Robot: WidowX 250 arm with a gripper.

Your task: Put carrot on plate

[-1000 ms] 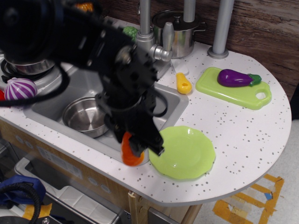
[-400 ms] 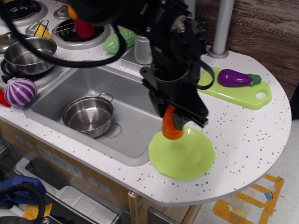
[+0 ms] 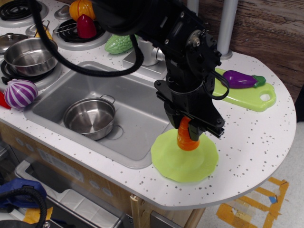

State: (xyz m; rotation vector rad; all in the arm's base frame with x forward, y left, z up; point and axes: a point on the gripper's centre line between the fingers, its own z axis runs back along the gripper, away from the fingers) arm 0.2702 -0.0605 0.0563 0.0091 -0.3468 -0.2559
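The glossy orange carrot [image 3: 188,137] hangs upright in my gripper [image 3: 192,127], which is shut on its upper end. The carrot's lower end is over the middle of the round lime-green plate [image 3: 184,156] on the speckled white counter; I cannot tell whether it touches the plate. My black arm comes in from the upper left and hides the plate's far rim.
A sink [image 3: 135,114] with a steel pot [image 3: 89,118] lies left of the plate. A light-green cutting board [image 3: 256,97] with a purple eggplant [image 3: 242,79] sits behind right. A purple-striped onion [image 3: 19,93] and more pots and toy food are at left. The counter edge curves close in front.
My gripper carried the carrot from the sink's front edge rightward over the plate, then lowered it toward the plate's middle.
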